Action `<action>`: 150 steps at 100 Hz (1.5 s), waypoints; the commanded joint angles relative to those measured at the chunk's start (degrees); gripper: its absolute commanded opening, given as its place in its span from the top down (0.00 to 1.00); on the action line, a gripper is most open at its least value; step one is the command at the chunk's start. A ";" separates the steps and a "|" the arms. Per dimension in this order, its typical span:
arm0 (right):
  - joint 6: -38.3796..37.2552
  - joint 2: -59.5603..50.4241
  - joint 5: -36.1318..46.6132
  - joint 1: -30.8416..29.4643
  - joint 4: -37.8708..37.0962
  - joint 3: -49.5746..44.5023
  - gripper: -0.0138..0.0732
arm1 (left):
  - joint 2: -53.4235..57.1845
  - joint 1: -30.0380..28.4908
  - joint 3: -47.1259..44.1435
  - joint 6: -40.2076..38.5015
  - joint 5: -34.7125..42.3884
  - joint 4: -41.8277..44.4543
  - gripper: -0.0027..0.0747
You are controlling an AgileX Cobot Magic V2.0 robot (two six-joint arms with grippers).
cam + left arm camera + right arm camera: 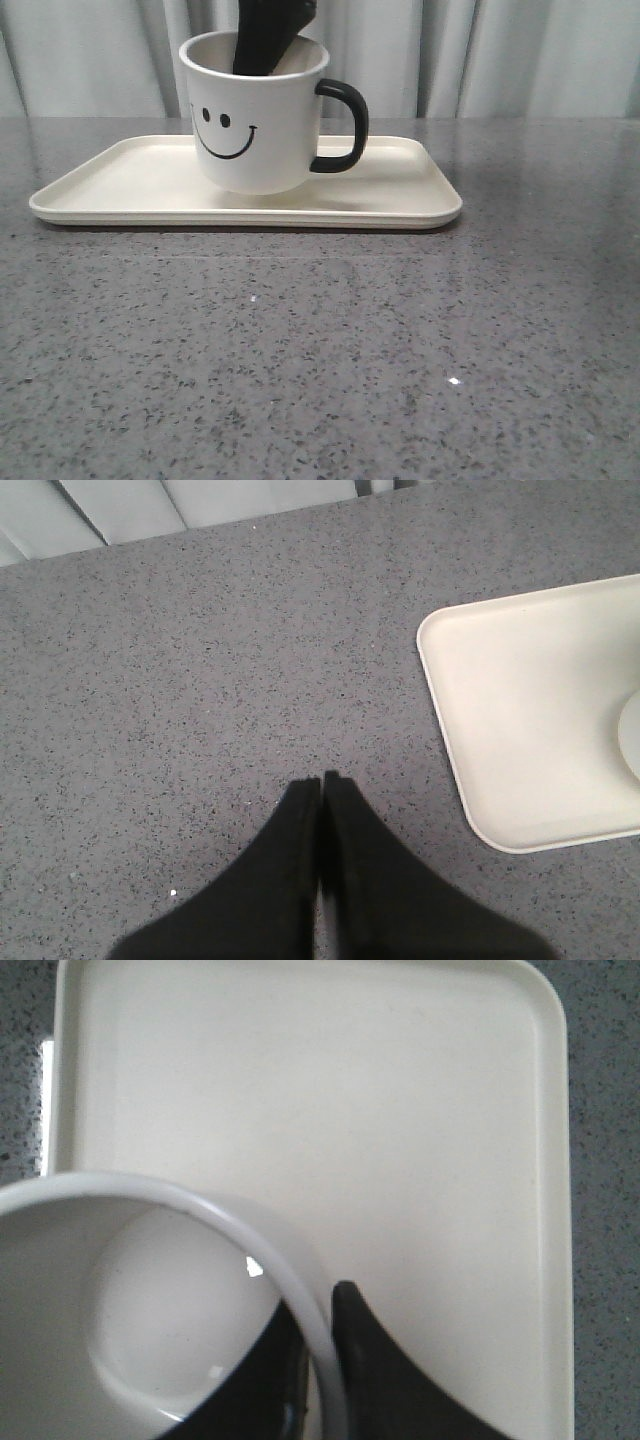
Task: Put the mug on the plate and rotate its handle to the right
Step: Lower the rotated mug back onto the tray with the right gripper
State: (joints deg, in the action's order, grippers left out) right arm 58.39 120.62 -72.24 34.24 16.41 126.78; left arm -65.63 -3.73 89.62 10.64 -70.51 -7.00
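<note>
The right gripper is pinching the rim of the mug: in the right wrist view one black finger is sitting inside the cup and the other finger is lying outside it, with the white wall squeezed between them. In the front view the same gripper is showing as a dark shape dipping into the mug's mouth from above.

The left gripper is hanging over bare table, its two black fingers pressed together with only a thin seam between them and nothing in their grasp. It is sitting just beside a rounded corner of the plate, not touching it.

The mug is held slightly tilted just above the plate, toward the middle of it and a little to the left. Its smiley face is looking at the front camera, and the handle is sticking out to the right in that view.

The plate is lying flat on the grey speckled table, its long side running left to right. Pale curtains are hanging behind the table.
</note>
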 commanded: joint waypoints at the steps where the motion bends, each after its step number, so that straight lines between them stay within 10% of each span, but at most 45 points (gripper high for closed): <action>1: 1.09 -4.25 -4.41 -0.17 0.61 1.20 0.91 | 1.05 -0.15 1.21 0.02 3.45 -0.90 0.99; 150: 4.80 -3.09 -4.41 0.00 1.48 1.07 0.91 | 1.05 -0.15 1.21 0.02 3.88 -0.93 0.99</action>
State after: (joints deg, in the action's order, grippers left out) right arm 63.27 121.22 -71.87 34.13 16.51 126.44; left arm -65.63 -3.78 89.62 10.76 -70.21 -7.00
